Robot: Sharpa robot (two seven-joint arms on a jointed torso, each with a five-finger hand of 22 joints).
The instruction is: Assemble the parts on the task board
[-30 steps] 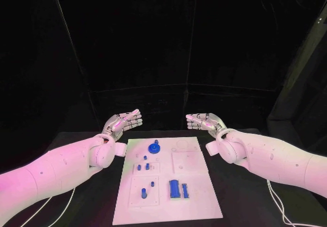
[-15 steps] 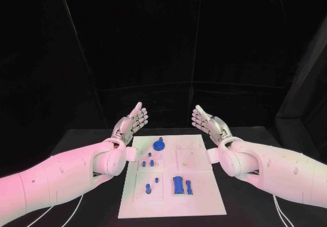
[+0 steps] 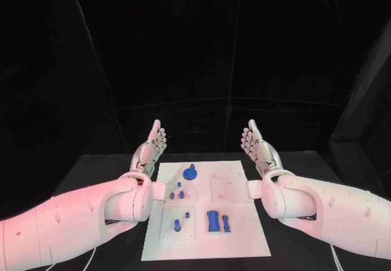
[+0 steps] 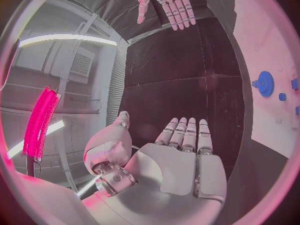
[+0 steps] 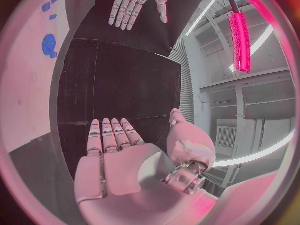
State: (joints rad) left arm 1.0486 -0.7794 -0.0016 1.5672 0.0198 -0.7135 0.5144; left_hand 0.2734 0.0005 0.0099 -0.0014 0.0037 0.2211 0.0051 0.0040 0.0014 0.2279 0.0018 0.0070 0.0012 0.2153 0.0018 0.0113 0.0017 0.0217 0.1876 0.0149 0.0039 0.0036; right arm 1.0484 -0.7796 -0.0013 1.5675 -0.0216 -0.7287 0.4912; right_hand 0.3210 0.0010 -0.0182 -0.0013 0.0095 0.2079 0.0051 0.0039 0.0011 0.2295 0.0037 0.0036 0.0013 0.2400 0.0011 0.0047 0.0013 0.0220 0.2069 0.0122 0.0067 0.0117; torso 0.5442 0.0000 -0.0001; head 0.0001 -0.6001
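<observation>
The white task board (image 3: 236, 234) lies in the middle of the black table. On it are a blue gear-like part (image 3: 190, 173) at the far end, several small blue pegs (image 3: 176, 195) in the middle, and two longer blue pieces (image 3: 217, 221) nearer me. My left hand (image 3: 151, 148) is raised above the board's far left corner, flat with straight fingers, holding nothing. My right hand (image 3: 258, 147) mirrors it above the far right corner, palm facing inward, empty. The left wrist view shows the left hand (image 4: 181, 157), the right hand (image 4: 166, 2) and the gear (image 4: 265, 83).
The black table (image 3: 98, 166) reaches out on both sides of the board. Dark curtains hang behind it. My two white arms (image 3: 98, 212) flank the board along its long edges.
Both hands have turned from tilted inward to upright and flat with palms facing each other. The camera view has shifted slightly.
</observation>
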